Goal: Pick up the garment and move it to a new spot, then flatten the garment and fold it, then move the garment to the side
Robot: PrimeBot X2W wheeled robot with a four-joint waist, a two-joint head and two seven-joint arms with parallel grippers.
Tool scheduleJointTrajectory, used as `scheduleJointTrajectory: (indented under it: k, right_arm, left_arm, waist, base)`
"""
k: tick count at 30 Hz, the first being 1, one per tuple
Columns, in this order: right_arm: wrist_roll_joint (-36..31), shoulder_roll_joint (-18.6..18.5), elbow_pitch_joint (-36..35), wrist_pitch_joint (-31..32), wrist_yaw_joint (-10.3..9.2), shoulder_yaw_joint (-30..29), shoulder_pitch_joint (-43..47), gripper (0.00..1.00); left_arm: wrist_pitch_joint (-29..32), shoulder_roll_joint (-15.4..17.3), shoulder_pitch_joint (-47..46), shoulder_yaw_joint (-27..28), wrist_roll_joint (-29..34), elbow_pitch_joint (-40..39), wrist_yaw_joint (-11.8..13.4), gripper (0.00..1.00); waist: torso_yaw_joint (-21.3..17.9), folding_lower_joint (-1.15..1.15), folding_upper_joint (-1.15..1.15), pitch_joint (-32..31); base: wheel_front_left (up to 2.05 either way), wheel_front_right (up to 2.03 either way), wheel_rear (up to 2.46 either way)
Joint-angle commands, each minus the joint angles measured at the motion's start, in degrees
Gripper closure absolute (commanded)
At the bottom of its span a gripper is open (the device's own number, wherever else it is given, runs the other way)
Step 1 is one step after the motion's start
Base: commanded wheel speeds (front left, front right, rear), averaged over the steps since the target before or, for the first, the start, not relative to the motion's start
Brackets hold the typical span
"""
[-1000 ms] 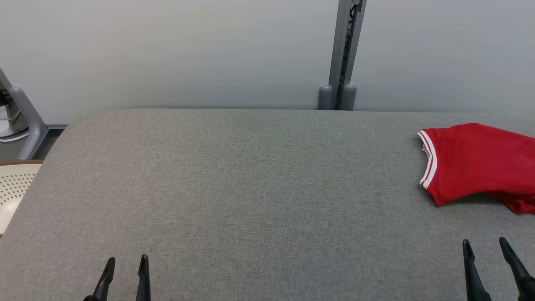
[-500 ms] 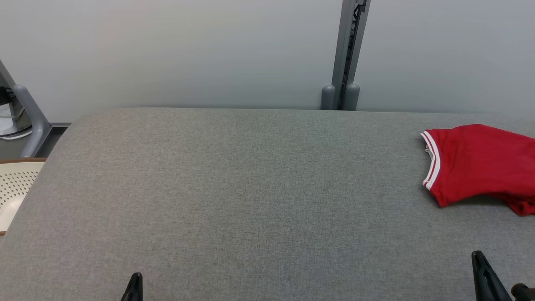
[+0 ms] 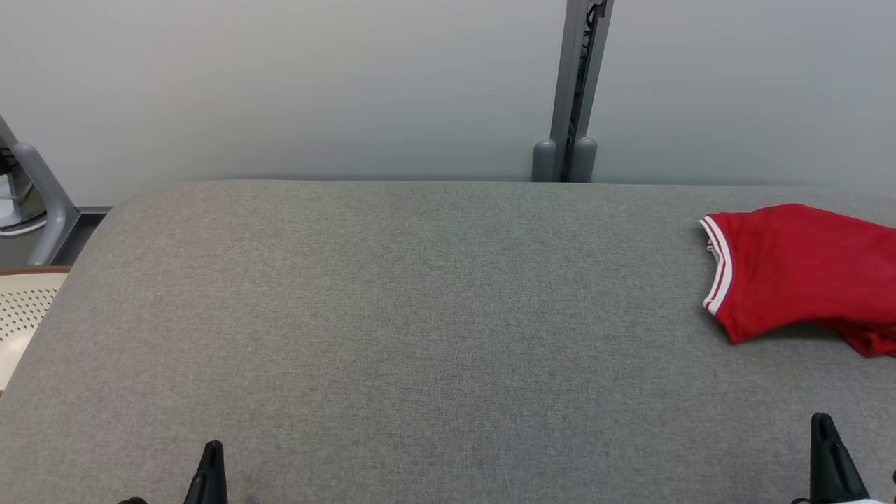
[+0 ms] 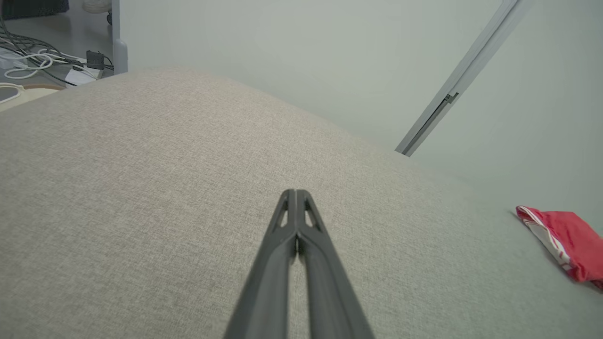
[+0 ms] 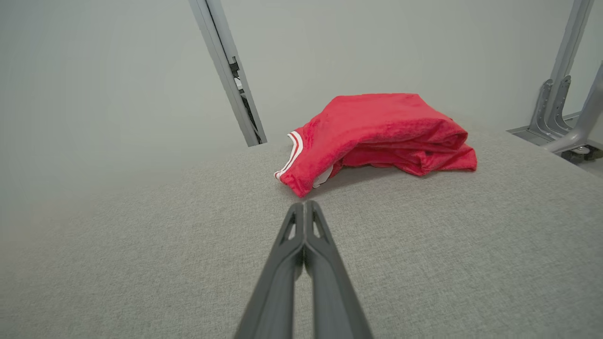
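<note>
Both jaws now closed, empty, were apart 1 s ago; red garment (image 3: pixel 805 273) unmoved on table (image 3: pixel 420 315).

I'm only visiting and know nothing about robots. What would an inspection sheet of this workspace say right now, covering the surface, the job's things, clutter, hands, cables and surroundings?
Surface: grey cloth-covered table, flat, with rounded far corners.
Job's things: red garment with white-striped trim, bunched up at the table's right side, not held.
Clutter: nothing seen.
Hands: left hand shut and empty, over bare table; right hand shut and empty, pointing at the garment, short of it.
Cables: loose cables on the floor beyond the table's left end.
Surroundings: pale wall; grey post behind the table; cream perforated object at the left.
</note>
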Motion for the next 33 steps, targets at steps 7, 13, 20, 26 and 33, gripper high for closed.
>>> scheduleJointTrajectory:
  k: [7, 13, 20, 26, 33]
  right_arm:
    - [9.3, -0.8, -0.7, 1.9, 0.0, 0.5, -2.7, 1.0]
    - [15.3, -0.9, -0.5, 3.2, 0.0, 0.8, -3.7, 1.0]
    - [21.9, -1.0, -0.2, 4.7, 0.0, 1.1, -4.8, 1.0]
    - [27.1, -1.1, 0.0, 5.9, 0.0, 1.4, -5.6, 1.0]
    - [32.7, -1.2, 0.3, 7.2, 0.0, 1.6, -6.6, 1.0]
  left_arm:
    - [1.9, 0.5, -3.3, 0.7, -8.0, -0.7, -0.5, 1.0]
    - [3.3, 0.6, -4.5, 1.0, -13.2, -0.6, -0.6, 1.0]
    - [4.8, 0.7, -5.8, 1.3, -18.9, -0.5, -0.8, 1.0]
    - [6.0, 0.7, -6.9, 1.6, -23.3, -0.4, -0.9, 1.0]
    - [7.3, 0.7, -8.1, 1.9, -28.3, -0.3, -1.1, 1.0]
  waist:
    - [-0.3, 0.0, 0.0, 0.1]
    - [-0.5, 0.0, 0.0, 0.2]
    - [-0.8, 0.0, 0.0, 0.3]
    - [-1.0, 0.0, 0.0, 0.4]
    - [-1.3, 0.0, 0.0, 0.5]
  base:
    - [0.0, 0.0, 0.0]
    - [0.0, 0.0, 0.0]
    - [0.0, 0.0, 0.0]
    - [0.0, 0.0, 0.0]
    - [0.0, 0.0, 0.0]
